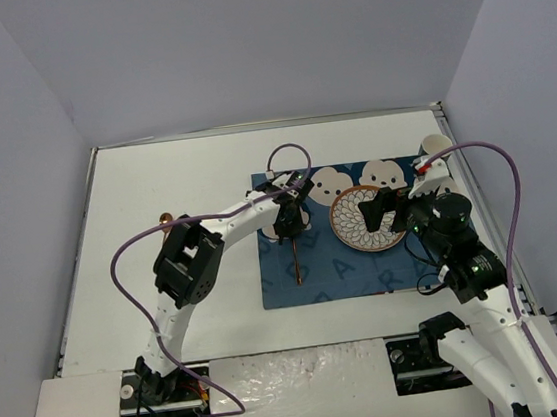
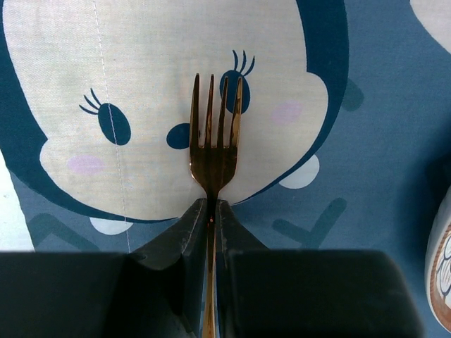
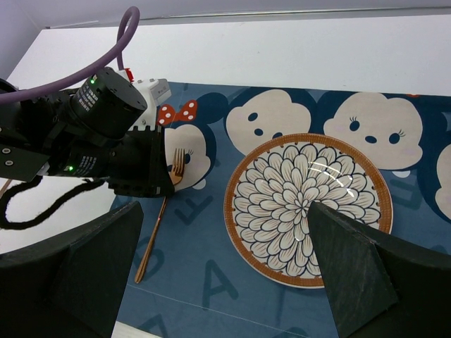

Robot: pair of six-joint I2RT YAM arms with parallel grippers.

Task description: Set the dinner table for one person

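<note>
The dinner table [image 1: 175, 180] is a large white top with a thin metal edge. On it lies a dark blue cartoon-face mat [image 1: 317, 285]. A flower-patterned plate [image 1: 367, 218] with a brown rim sits at the mat's middle. My left gripper [image 1: 289, 231] is shut on the neck of a copper fork [image 1: 295, 259] at the mat's left part, tines pointing away. In the left wrist view the jaws [image 2: 211, 204] pinch the fork [image 2: 213, 141] over a cartoon face. My right gripper [image 1: 381, 209] is open and empty over the plate [image 3: 306, 204]; the fork [image 3: 158, 225] also shows there.
A small copper item [image 1: 166, 219] lies on the table left of the mat, partly hidden by the left arm. A pale cup-like object [image 1: 435, 145] stands at the mat's far right corner. Grey walls close in the table on three sides.
</note>
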